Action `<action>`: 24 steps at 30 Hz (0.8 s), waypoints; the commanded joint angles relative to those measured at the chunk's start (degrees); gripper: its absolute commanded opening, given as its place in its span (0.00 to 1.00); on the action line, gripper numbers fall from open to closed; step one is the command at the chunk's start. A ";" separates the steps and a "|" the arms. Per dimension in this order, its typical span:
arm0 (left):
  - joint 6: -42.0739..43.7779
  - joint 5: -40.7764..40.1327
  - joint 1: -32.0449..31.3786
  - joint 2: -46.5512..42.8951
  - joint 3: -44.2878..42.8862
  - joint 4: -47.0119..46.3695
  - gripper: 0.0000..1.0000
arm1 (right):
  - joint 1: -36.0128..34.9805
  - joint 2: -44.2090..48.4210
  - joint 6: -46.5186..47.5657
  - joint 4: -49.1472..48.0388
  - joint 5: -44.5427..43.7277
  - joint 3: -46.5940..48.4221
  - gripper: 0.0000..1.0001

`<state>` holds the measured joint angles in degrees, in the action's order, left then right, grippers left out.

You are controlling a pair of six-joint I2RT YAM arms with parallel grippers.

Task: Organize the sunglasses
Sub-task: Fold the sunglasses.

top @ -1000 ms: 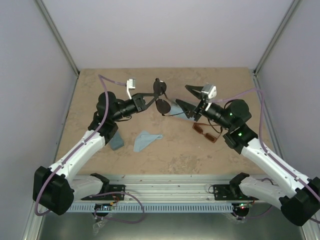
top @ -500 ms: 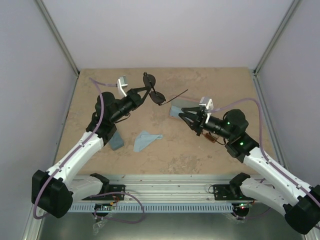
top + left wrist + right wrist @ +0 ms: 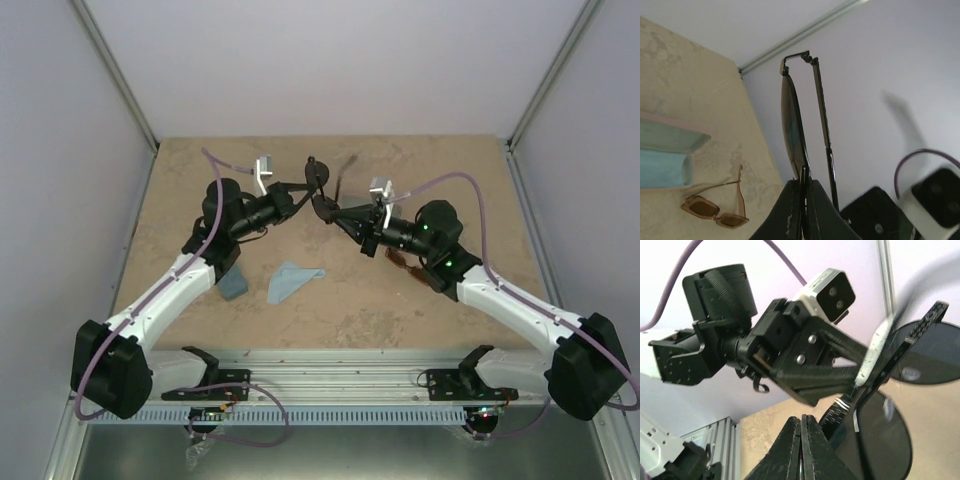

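From my station both arms look alike: white shells on the long links, black housings at each joint. The left arm [image 3: 165, 290], lower left of the overhead frame, carries a lilac cable [image 3: 228, 160]; the right arm [image 3: 510, 300], lower right, does too and shows green lights [image 3: 447, 262]. In the right wrist view's middle I see silver screws [image 3: 810, 340] and a white two-lens camera block [image 3: 829, 290]. The left gripper [image 3: 804, 172] has matte black fingers [image 3: 790, 210], scuffed pale

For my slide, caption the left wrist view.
Left claw pinches thin black round-lens wire sunglasses; amber-brown translucent pair lies below.
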<state>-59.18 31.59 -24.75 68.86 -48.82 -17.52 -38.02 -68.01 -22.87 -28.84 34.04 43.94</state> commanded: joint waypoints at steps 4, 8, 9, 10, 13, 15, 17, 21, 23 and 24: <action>1.95 11.54 0.06 0.76 -1.91 -3.99 0.00 | -0.12 -3.92 -2.68 1.78 -3.76 5.85 0.03; 5.68 10.84 0.06 0.31 -2.74 -0.89 0.00 | 0.17 -2.10 -1.15 5.81 -4.87 5.83 0.04; 7.48 10.06 0.06 0.31 -3.15 0.62 0.00 | 0.41 -0.98 -1.18 6.75 -5.58 5.50 0.05; 9.24 8.65 0.06 0.50 -3.58 2.57 0.00 | 0.71 0.37 -1.53 7.64 -6.78 5.18 0.07; 14.32 5.55 0.06 2.61 -5.41 7.96 0.00 | 1.95 4.08 -2.64 12.82 -13.63 4.90 0.12; 17.36 3.42 -0.01 4.33 -6.90 11.05 0.00 | 2.94 5.25 -3.98 18.23 -19.59 5.13 0.16; 20.66 3.62 -0.32 6.09 -8.18 12.39 0.00 | 4.49 5.74 -6.29 23.29 -24.42 4.88 0.18; 30.20 1.65 -1.88 11.02 -13.69 19.11 0.00 | 7.81 4.98 -11.11 30.97 -28.36 3.27 0.25; 33.55 0.96 -2.43 14.13 -16.59 22.47 0.00 | 9.20 2.88 -10.90 34.22 -28.25 3.40 0.26; 34.10 0.94 -2.49 15.46 -17.73 23.17 0.00 | 9.71 1.32 -9.91 35.68 -27.86 3.73 0.26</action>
<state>-34.48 34.48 -26.26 80.71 -61.65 -1.21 -30.17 -63.02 -30.98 -3.79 10.22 48.25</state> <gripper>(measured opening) 0.038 0.259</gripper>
